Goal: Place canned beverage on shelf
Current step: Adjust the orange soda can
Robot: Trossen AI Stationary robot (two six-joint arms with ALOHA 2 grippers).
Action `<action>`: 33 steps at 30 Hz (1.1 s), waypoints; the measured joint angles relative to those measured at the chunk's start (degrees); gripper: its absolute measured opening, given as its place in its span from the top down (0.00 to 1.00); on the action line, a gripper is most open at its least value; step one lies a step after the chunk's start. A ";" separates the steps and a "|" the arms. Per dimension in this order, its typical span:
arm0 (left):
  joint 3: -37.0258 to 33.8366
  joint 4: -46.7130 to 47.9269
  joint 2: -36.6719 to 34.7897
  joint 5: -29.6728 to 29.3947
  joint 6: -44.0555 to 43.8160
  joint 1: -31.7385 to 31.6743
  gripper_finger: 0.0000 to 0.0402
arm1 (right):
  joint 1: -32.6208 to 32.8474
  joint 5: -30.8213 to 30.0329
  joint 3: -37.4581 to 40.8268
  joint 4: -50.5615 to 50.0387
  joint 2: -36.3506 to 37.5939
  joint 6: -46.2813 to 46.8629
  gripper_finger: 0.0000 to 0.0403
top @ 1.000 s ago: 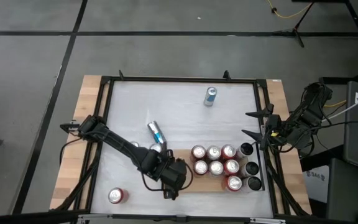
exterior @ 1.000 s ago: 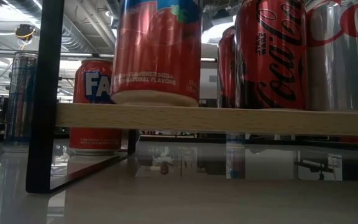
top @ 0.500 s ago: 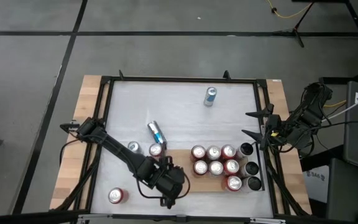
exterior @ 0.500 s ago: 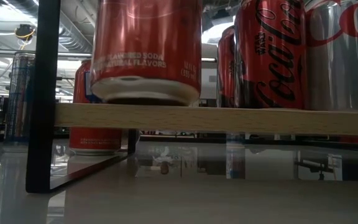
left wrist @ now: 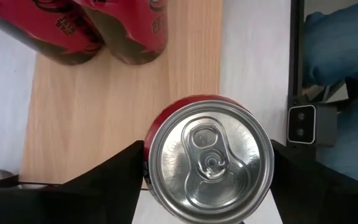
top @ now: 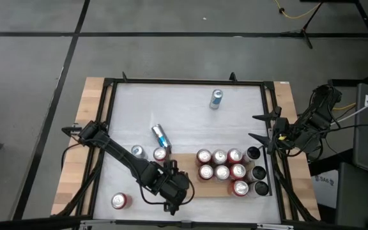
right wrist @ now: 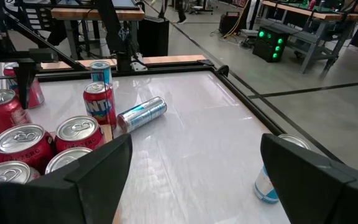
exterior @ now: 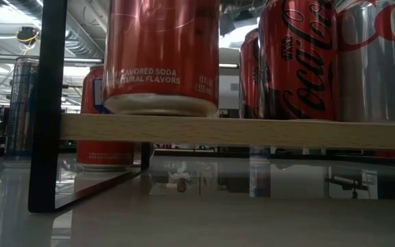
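A red soda can stands upright at the left near end of the light-brown wooden shelf. Its bottom rim meets the board's top in the low view. My left gripper holds this can, whose silver top fills the left wrist view over the board's edge. Several red and silver cans stand on the right half of the shelf. My right gripper waits open at the table's right edge. My left gripper pinches the red can's side wall near its top between its two fingers, one on each side. The fingers come from above, pointing down. The can stands upright, its bottom on or just above the shelf board.
On the white table stand a red can, a silver can, a red can and a blue-silver can. A blue can lies on its side. Black cans stand by the shelf's right end. Black rail.
My left gripper has gone a little toward the table's left and near edges with the red can. The can tipped, showing its underside, and now stands level again, farther left along the shelf board.
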State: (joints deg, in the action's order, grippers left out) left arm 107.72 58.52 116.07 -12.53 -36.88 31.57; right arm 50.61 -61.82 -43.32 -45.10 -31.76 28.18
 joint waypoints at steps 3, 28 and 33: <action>0.00 0.62 0.00 -0.11 0.14 -0.04 0.31 | 0.00 0.00 -0.01 0.00 0.01 0.00 0.14; 0.00 -1.87 0.00 0.12 -0.14 -0.28 0.20 | -0.02 0.00 -0.01 0.00 0.00 0.00 0.14; 0.00 -1.92 0.00 0.08 -0.11 -0.28 0.20 | -0.01 0.00 -0.01 0.00 0.01 0.00 0.14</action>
State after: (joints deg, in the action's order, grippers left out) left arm 107.72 56.60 116.07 -12.45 -36.99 31.29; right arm 50.59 -61.82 -43.33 -45.10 -31.75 28.18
